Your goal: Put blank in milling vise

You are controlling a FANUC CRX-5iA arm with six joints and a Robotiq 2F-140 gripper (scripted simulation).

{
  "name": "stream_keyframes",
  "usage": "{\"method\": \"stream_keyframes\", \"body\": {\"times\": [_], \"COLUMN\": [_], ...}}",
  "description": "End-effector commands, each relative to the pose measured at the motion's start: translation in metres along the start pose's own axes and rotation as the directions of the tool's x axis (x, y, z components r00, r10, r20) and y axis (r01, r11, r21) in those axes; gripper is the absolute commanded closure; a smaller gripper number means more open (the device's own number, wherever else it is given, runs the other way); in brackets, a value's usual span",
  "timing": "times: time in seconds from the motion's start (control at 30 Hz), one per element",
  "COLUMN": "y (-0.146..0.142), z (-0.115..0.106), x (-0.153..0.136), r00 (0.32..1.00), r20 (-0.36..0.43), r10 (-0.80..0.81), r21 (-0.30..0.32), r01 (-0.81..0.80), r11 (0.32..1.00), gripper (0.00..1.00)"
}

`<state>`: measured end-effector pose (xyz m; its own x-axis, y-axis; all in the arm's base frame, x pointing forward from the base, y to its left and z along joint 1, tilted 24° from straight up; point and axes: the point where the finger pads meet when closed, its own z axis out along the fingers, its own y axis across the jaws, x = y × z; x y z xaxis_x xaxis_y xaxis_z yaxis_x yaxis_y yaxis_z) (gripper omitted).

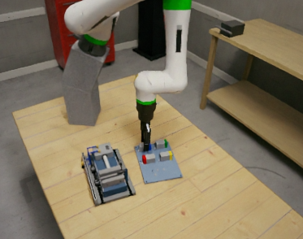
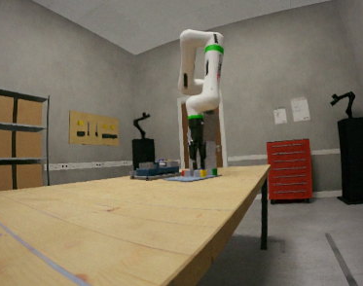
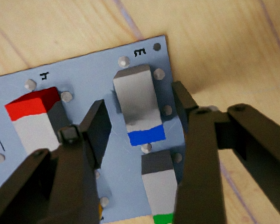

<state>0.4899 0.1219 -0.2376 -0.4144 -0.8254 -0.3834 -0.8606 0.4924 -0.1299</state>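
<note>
The blue-ended blank (image 1: 149,147) (image 3: 138,100) lies on the blue plate (image 1: 162,172) (image 2: 185,179) (image 3: 91,80), near its corner, with pins around it. My gripper (image 1: 146,148) (image 2: 198,167) (image 3: 140,105) is open and points down, one finger on each long side of this blank. In the wrist view there is a gap on both sides. The blue end faces the green-ended blank (image 1: 161,144) (image 3: 161,190). The vise (image 1: 94,179) (image 2: 158,170) stands beside the plate; its hoses (image 1: 91,150) are at the far end. A pale rod (image 1: 106,162) shows in it.
The red-ended blank (image 1: 149,158) (image 3: 33,132) lies on the plate beside one finger. The yellow-ended blank (image 1: 165,156) (image 2: 200,173) lies on the plate too. Pins stand up between the blanks. The grey robot pedestal (image 1: 83,97) is behind the vise.
</note>
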Motion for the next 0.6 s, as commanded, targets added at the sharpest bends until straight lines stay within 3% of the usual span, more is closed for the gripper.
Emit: {"method": "stream_keyframes", "body": {"times": [0.0, 0.17, 0.2, 0.57], "y": [-0.0006, -0.0006, -0.0006, -0.0006], "z": [0.0005, 0.0011, 0.0008, 0.0008], "x": [-0.0002, -0.0002, -0.0002, -0.0002], "r00": [1.0, 1.0, 1.0, 1.0], "r20": [0.0, 0.0, 0.0, 0.0], "r10": [0.0, 0.0, 0.0, 0.0], "r21": [0.001, 0.001, 0.001, 0.001], "r01": [0.0, 0.0, 0.0, 0.0], "r11": [1.0, 1.0, 1.0, 1.0], "gripper": [0.55, 0.55, 0.9, 0.9]}}
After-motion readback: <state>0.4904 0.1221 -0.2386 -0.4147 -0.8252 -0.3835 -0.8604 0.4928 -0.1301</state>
